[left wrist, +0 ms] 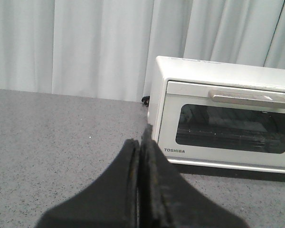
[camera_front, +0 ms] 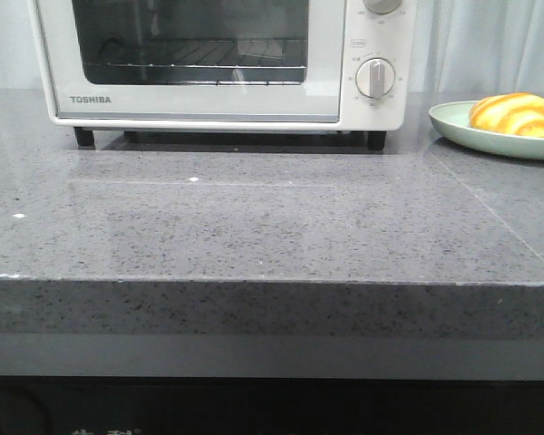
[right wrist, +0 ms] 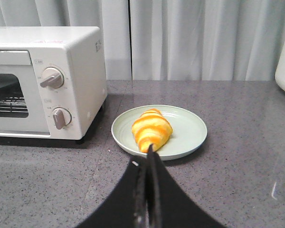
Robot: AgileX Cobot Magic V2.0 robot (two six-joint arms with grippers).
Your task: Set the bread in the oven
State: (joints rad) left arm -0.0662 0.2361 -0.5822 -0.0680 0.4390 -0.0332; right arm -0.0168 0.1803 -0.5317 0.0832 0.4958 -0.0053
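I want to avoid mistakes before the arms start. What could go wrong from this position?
1. The oven door is shut, so bread brought now would likely bump the glass.
2. The bread is rounded and glossy; it may slip from the right gripper, whose jaws are closed now.
3. A low approach could push the plate along the counter.

Count: 1 oven with 2 knobs, 1 bread, 1 plate. 2 grippers: left gripper, right gripper.
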